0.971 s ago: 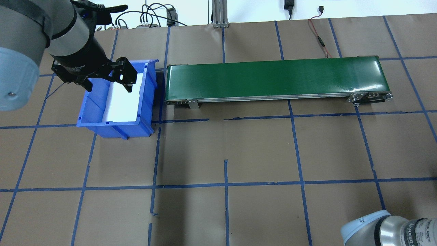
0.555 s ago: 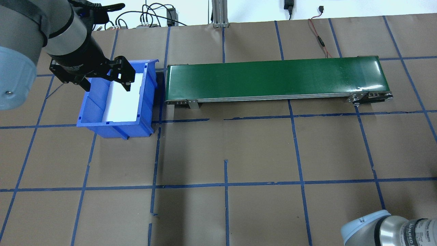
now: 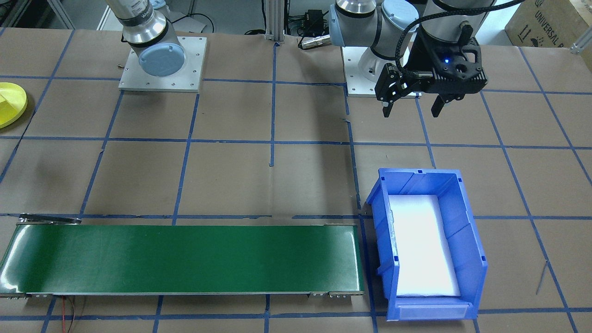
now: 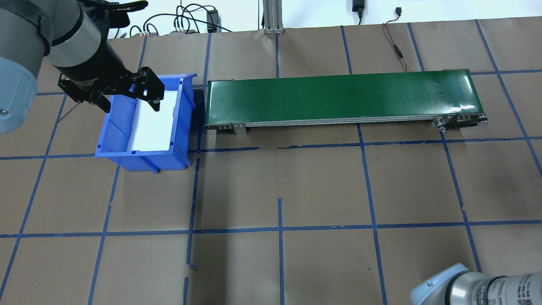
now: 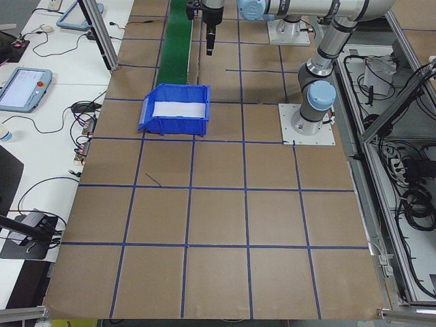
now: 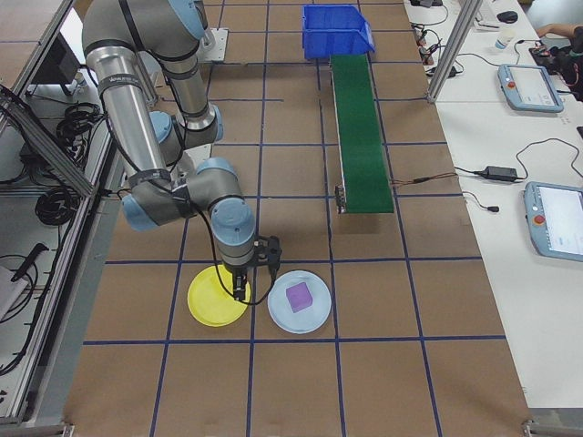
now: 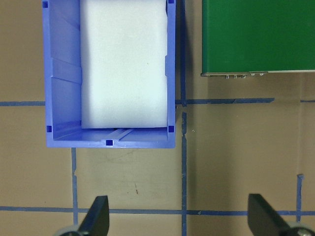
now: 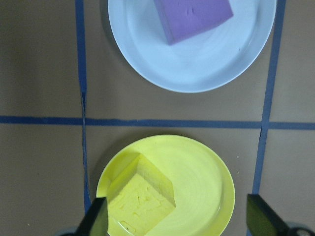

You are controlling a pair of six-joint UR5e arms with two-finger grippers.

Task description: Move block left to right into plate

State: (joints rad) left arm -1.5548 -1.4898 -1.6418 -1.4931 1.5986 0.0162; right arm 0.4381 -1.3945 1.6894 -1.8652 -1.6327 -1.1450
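Since the earlier overhead frames, the left gripper (image 4: 129, 99) is sitting slightly further back and to the side over the blue bin (image 4: 113, 127), and the right arm's joint (image 4: 440, 288) at the lower edge is showing shifted inward.

Left gripper: jaws spread wide, holding nothing, hovering above the table. In its wrist view the blue bin, lined with a white foam pad (image 7: 123, 64), is lying ahead of the fingertips (image 7: 98, 216), with the green conveyor (image 7: 258, 37) ahead and to the right.

Right gripper (image 8: 174, 219): jaws parted and released. Directly beneath it the yellow block (image 8: 140, 199) is resting inside the yellow plate (image 8: 197, 182), toward one side. Just beyond, a light-blue plate (image 8: 197, 64) is carrying a purple block (image 8: 192, 17); the two plates are lying near one another, apart.
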